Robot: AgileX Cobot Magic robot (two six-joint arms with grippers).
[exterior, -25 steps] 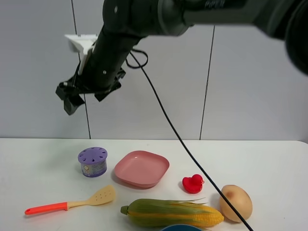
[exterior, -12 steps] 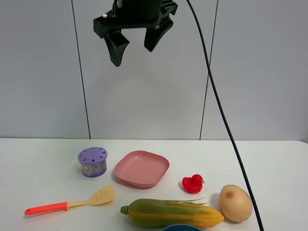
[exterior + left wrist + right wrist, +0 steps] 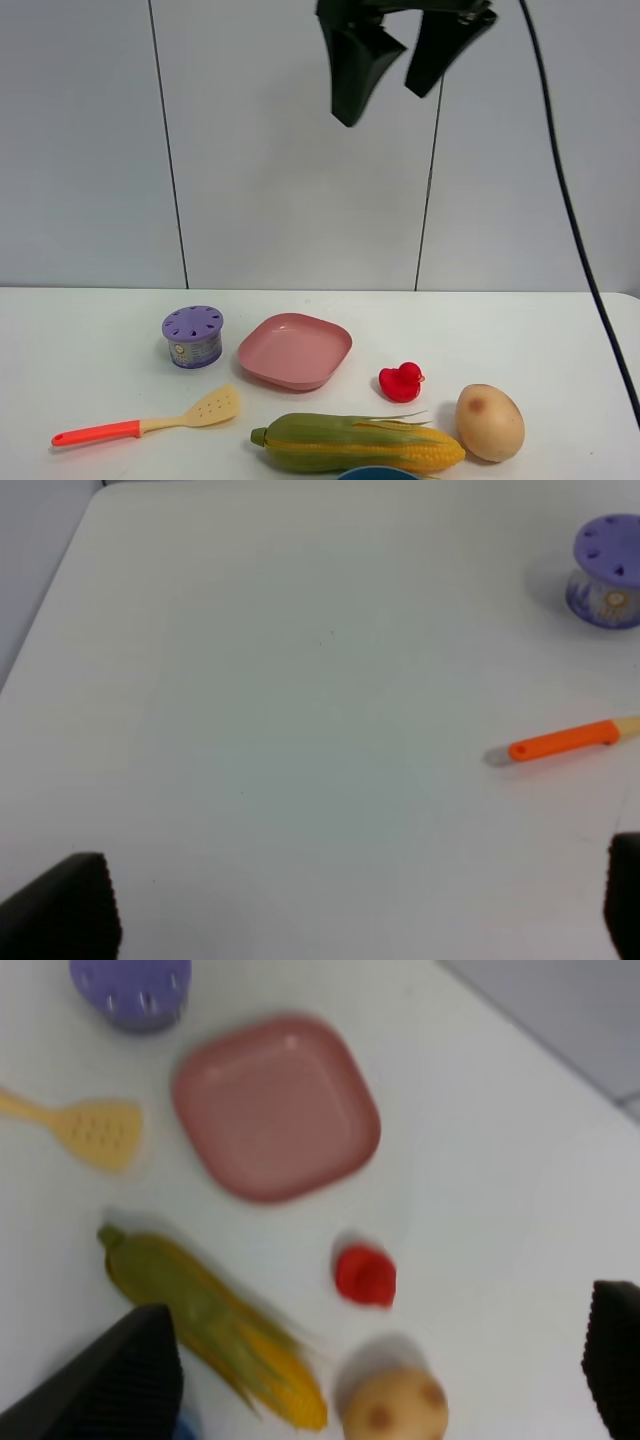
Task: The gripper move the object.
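Observation:
The object, a small round canister (image 3: 193, 336) with a lilac holed lid, stands on the white table left of the pink plate. It also shows in the left wrist view (image 3: 608, 572) and in the right wrist view (image 3: 132, 988). My right gripper (image 3: 382, 105) hangs high above the table, open and empty, over the area of the plate and the duck, far from the canister; its fingers frame the right wrist view (image 3: 375, 1360). My left gripper (image 3: 345, 900) is open and empty over bare table, well apart from the canister, and is out of the exterior high view.
A pink plate (image 3: 295, 350) lies mid-table. A red rubber duck (image 3: 401, 381), a potato (image 3: 489, 421) and a corn cob (image 3: 355, 443) lie at the front right. An orange-handled spatula (image 3: 150, 423) lies at the front left. A black cable (image 3: 590, 290) hangs at the right.
The right gripper has swung from the upper left across to the upper middle-right and higher. Its jaws stay open. Nothing on the table has moved.

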